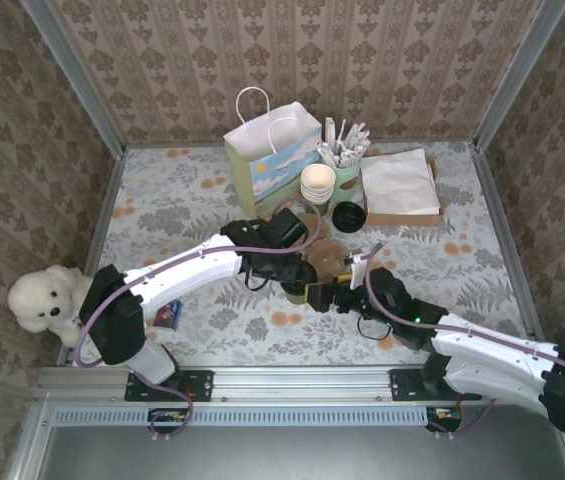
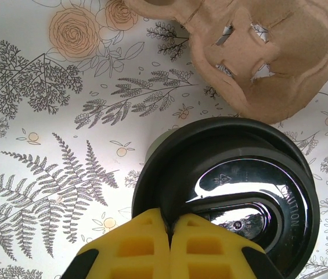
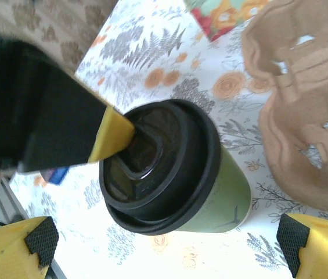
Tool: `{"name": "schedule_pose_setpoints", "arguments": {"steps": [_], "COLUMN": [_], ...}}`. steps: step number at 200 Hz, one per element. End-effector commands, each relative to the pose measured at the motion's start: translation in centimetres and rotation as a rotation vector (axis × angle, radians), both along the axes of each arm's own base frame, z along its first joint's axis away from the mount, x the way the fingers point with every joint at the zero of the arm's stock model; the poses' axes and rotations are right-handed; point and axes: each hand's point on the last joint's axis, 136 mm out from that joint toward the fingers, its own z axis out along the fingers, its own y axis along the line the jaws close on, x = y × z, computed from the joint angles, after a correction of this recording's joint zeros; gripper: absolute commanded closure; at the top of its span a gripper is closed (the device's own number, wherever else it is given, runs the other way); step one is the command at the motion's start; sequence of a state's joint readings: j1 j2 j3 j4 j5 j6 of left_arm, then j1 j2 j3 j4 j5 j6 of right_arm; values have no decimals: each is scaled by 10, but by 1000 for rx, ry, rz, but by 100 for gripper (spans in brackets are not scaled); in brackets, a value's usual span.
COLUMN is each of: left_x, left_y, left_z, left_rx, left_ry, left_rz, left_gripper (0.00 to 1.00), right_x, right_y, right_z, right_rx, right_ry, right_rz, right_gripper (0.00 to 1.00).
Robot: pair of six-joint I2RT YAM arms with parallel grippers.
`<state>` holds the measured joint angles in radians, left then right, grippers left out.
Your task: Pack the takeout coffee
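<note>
**Cup stands just ahead of the right arm's spread jaws**

Near the table's middle, the green coffee cup (image 3: pixel 210 197) stands upright under its black lid (image 2: pixel 239 174). The left gripper (image 2: pixel 169 226) has its yellow tips clenched together at the lid's raised rim, apparently pinching it. The right gripper (image 3: pixel 166 247) is spread wide, both fingers still short of the cup's wall. The pulp carrier tray (image 1: pixel 334 258) lies just beside the cup, toward the table's far edge, so the carry into a pocket looks short.

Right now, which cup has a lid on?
The green cup at the left gripper, capped with a black lid. The cream cup stack and the stick cup stand open.
</note>
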<state>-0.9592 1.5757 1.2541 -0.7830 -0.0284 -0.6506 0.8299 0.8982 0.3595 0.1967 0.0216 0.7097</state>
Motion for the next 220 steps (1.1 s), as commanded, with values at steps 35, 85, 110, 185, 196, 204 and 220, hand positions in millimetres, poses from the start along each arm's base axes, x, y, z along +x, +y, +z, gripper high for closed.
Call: {"name": "schedule_pose_setpoints", "arguments": {"steps": [35, 85, 110, 185, 196, 204, 220], "left_x": [-16, -14, -13, -10, -9, -8, -8], "left_y": [17, 13, 12, 9, 8, 7, 6], "left_z": [-31, -24, -20, -1, 1, 3, 6], "left_rx": [137, 121, 117, 64, 50, 36, 13], "left_ry": [88, 80, 71, 50, 49, 46, 44], "left_rz": [-34, -45, -44, -46, -43, -41, -40], "left_gripper": [97, 87, 86, 83, 82, 82, 81], "right_x": [9, 11, 14, 18, 18, 18, 17], "right_y": [-30, -1, 9, 20, 19, 18, 17], "right_z": [-10, 2, -3, -26, -27, -28, -31], "right_rx": [99, 106, 68, 32, 27, 22, 6], "right_ry": [279, 360, 398, 496, 499, 502, 509], "right_rz": [-273, -191, -165, -181, -187, -191, -195], "right_gripper": [9, 12, 13, 22, 22, 22, 23]}}
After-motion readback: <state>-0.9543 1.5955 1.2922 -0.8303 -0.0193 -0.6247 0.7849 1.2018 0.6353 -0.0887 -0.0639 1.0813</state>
